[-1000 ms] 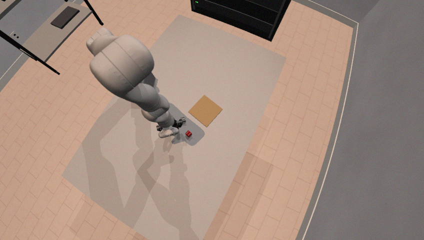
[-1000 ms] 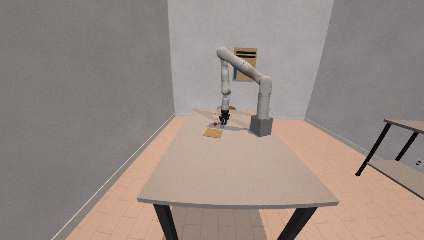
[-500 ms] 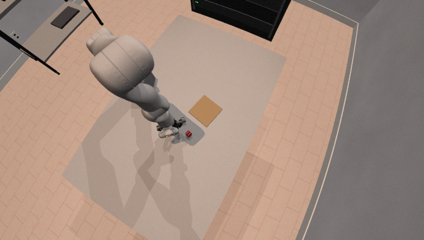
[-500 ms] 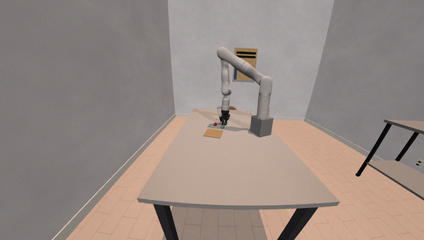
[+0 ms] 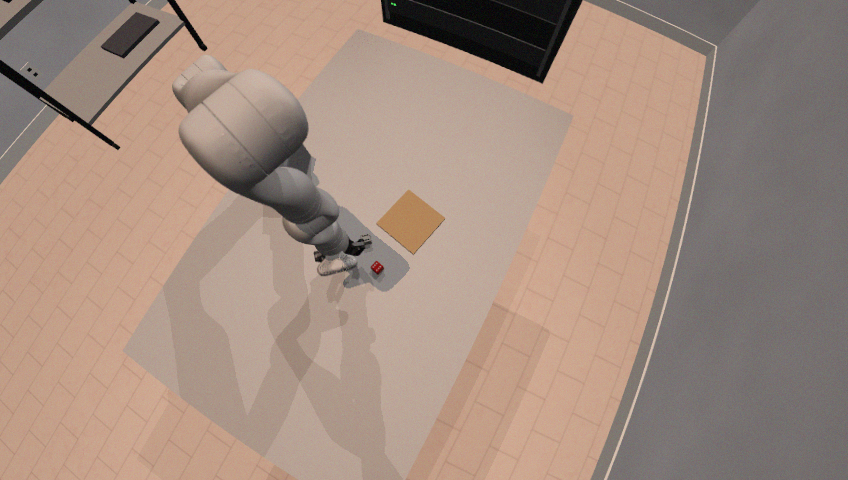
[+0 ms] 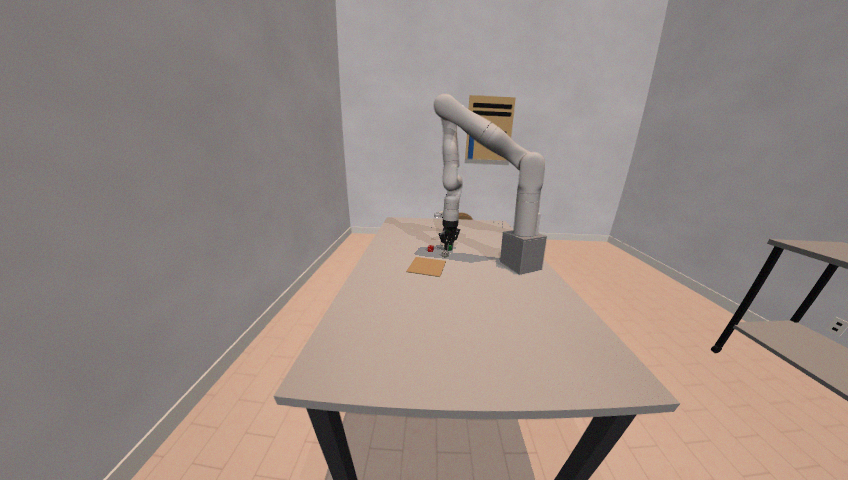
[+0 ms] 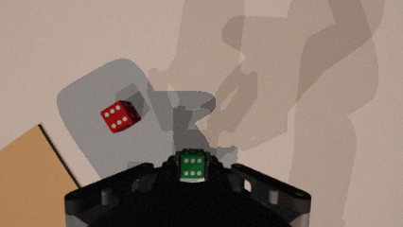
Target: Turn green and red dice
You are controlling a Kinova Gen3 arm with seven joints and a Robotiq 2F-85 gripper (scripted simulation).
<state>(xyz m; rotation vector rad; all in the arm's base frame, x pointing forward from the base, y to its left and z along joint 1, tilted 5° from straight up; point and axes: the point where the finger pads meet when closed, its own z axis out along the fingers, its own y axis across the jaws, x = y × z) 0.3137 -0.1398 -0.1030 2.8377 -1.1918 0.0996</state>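
My gripper is shut on the green die, which shows a face of several white pips to the wrist camera. The gripper hangs low over the table, beside the tan square mat. The red die lies on the bare table just off the mat's far side; it also shows in the wrist view, left of the fingers. The mat lies flat with nothing on it. A small pale thing under the gripper may be the white die; I cannot tell.
The arm's grey base block stands on the table to the right of the gripper. A dark cabinet stands beyond the table's near end. A side table stands at the far right.
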